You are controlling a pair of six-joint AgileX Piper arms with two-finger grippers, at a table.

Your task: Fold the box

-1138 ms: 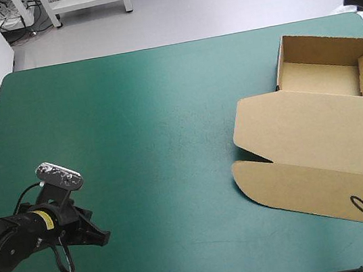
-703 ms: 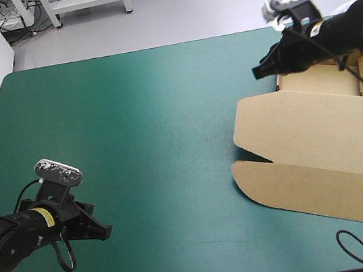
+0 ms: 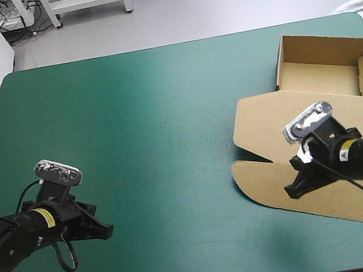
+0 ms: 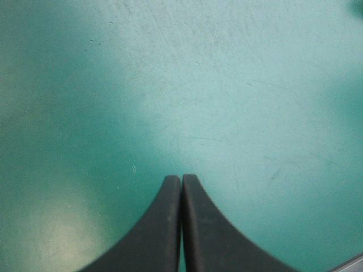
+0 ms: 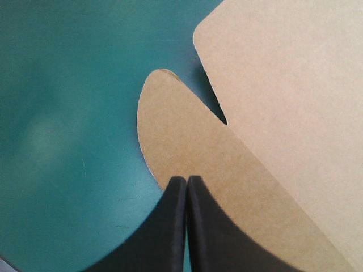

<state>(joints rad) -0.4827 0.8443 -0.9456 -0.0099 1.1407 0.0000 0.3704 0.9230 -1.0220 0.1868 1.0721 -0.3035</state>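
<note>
Left side: left gripper (image 3: 104, 234) sits low over the near left part of the teal-green cover (image 3: 151, 113). Its black fingers are pressed together into one point with nothing between them. The left wrist view agrees: the tips meet in a single arch and only bare cover lies ahead of them. This gripper is well apart from the box.

Right side: box (image 3: 302, 121) lies at the table's right side, reaching the right edge. It is an open tray (image 3: 322, 46) with raised walls at the far right corner. The lid (image 3: 274, 115) lies flat on the near side of the tray. A rounded flap (image 3: 260, 182) lies flat at the lid's near edge, with a notch between the two.

Right gripper (image 3: 292, 192) is over the rounded flap, fingers pressed together and pinching nothing. In the right wrist view the tips are above the flap's curved edge, beside bare cover. Whether they touch the board, I cannot tell.
</note>
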